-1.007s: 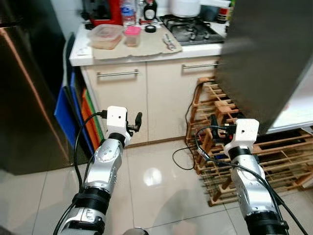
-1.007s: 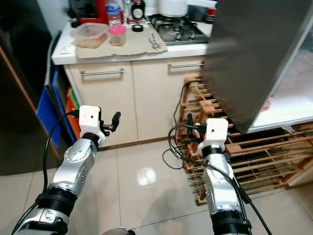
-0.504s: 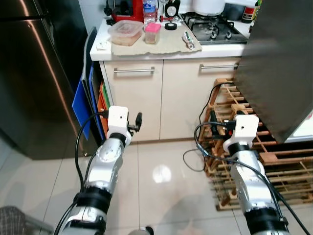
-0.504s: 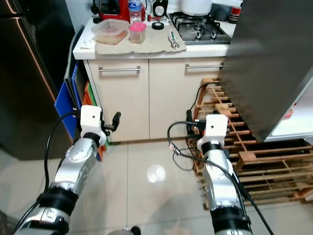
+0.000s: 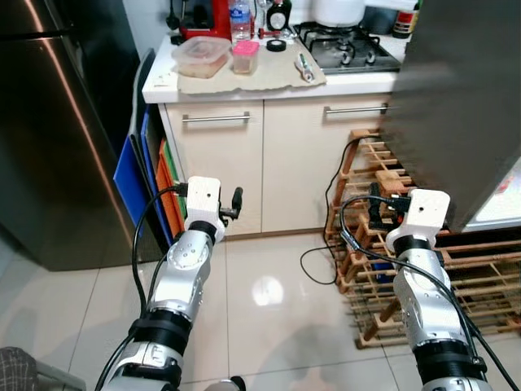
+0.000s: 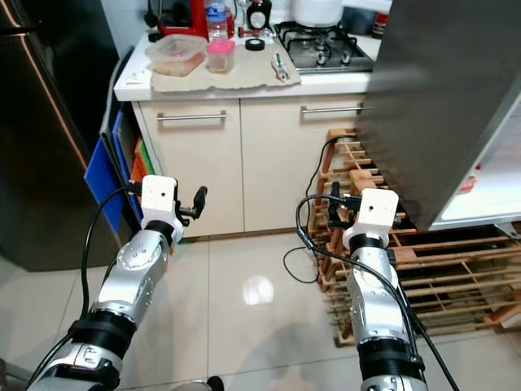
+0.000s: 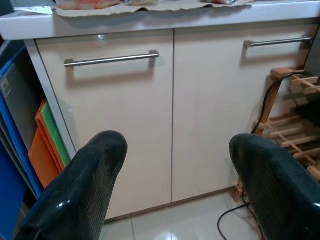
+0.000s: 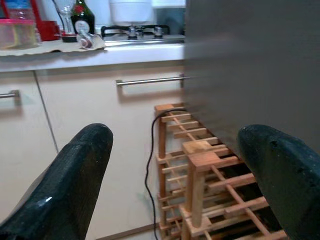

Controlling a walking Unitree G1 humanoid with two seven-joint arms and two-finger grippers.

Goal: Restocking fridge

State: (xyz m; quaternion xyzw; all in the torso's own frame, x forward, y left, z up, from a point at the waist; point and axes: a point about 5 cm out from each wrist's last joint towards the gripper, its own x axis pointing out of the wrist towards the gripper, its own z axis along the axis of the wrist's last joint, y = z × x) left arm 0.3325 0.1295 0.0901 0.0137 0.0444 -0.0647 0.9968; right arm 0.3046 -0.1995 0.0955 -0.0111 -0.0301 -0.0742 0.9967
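Nearest, both silver arms reach forward over the glossy tiled floor. The left hand is released and holds nothing, its two black fingers wide apart before the cream cabinet doors. The right hand is likewise spread and bare, facing a wooden rack with a black cable trailing down it. The head views add the open fridge door, a grey slab overhanging the rack at the right, and a dark steel fridge at the left, leaving an open strip of floor between. Beyond, on the worktop, stand a clear food container, a pink-lidded tub and a gas hob.
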